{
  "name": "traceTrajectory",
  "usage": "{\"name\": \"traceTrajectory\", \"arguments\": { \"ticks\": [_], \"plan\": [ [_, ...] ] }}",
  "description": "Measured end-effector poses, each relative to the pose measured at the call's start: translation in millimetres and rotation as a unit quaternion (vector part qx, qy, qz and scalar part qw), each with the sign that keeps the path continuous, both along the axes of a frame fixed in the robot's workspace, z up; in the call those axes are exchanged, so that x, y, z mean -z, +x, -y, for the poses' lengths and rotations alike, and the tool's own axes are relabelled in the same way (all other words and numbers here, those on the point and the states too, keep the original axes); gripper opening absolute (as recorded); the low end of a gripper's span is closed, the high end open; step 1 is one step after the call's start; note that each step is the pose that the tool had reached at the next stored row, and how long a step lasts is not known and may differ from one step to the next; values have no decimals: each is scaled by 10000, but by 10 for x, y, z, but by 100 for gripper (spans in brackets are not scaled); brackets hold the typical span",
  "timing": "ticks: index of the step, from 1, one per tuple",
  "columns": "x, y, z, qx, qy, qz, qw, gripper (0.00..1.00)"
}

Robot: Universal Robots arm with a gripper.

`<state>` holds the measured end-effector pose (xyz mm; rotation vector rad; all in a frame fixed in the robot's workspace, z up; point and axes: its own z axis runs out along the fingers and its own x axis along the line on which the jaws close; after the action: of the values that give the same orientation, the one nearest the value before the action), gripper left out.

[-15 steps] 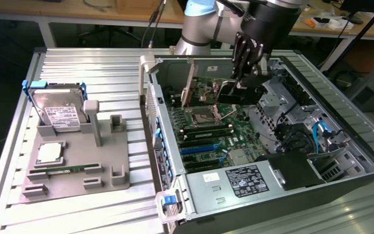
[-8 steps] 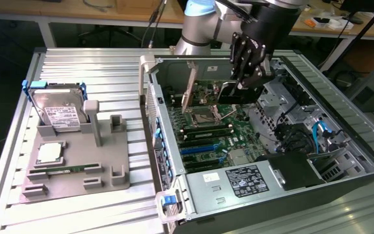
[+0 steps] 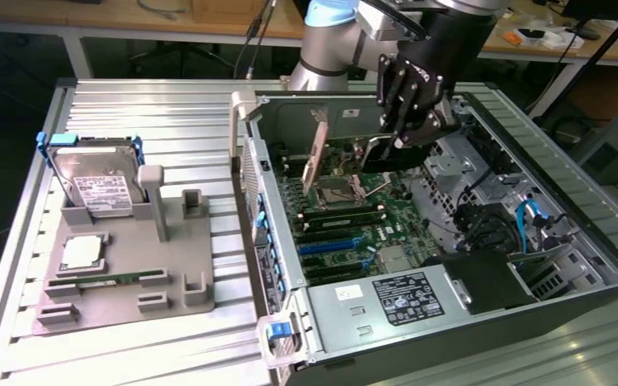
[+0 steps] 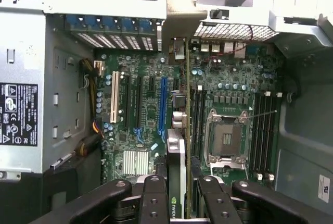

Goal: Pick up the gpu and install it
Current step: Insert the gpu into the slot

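Gripper (image 4: 180, 190) clamps the gpu (image 4: 176, 153) edge-on, seemingly just above the motherboard (image 4: 148, 117).

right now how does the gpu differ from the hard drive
The gpu is a thin dark card with a metal bracket; the hard drive is a thicker silver block with a white label. The gpu is held on edge by the gripper inside the case; the hard drive leans in the grey stand outside it. Both are rectangular computer parts.
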<state>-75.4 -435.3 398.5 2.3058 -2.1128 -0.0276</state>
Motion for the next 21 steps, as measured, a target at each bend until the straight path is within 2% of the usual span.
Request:
{"name": "traceTrajectory", "arguments": {
  "ticks": [2,5,9,14,19,21],
  "plan": [
    [0,0,0,-132,0,0,9999,27],
    [2,0,0,-160,-1,0,9999,27],
    [38,-1,0,279,0,0,9996,27],
    [150,0,0,697,0,0,9976,27],
    [263,0,0,921,-1,0,9958,27],
    [292,0,-1,954,-1,0,9954,27]
  ]
}}
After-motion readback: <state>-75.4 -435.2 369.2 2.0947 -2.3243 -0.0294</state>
